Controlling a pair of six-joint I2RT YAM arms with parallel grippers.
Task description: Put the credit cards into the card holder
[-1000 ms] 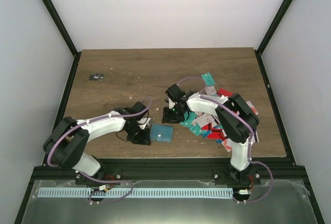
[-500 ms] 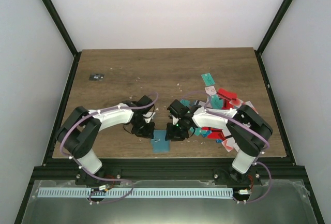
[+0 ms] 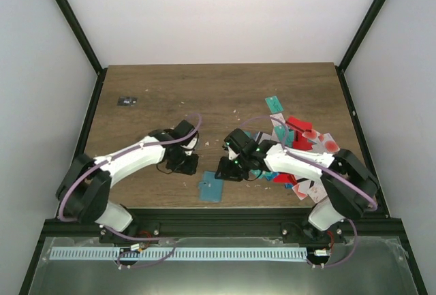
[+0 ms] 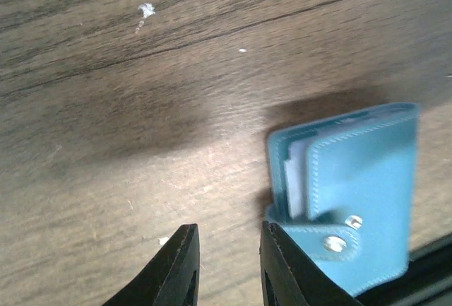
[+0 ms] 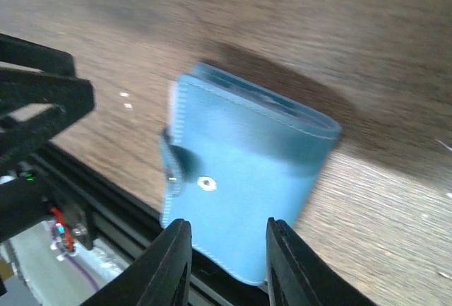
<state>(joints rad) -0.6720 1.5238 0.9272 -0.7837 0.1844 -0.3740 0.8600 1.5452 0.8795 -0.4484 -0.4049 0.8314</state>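
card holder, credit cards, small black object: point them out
card holder (image 3: 211, 187): top view, middle of its cover
credit cards (image 3: 298, 126): top view, red card in pile
small black object (image 3: 127, 101): top view, its centre

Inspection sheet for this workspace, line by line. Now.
Surface: brown wood-grain table, scattered with white flecks.
Job's things: blue-grey folding card holder with snap strap, folded, flat at the near edge; teal, red and white plastic credit cards piled loose at right.
Clutter: small black object with white marks, far left.
Grippers: left gripper slightly open, empty, beside the holder; right gripper open over the holder, apparently not gripping it.
Cables: purple cables along both arms; no snag seen.
Surroundings: white walls, black frame posts.
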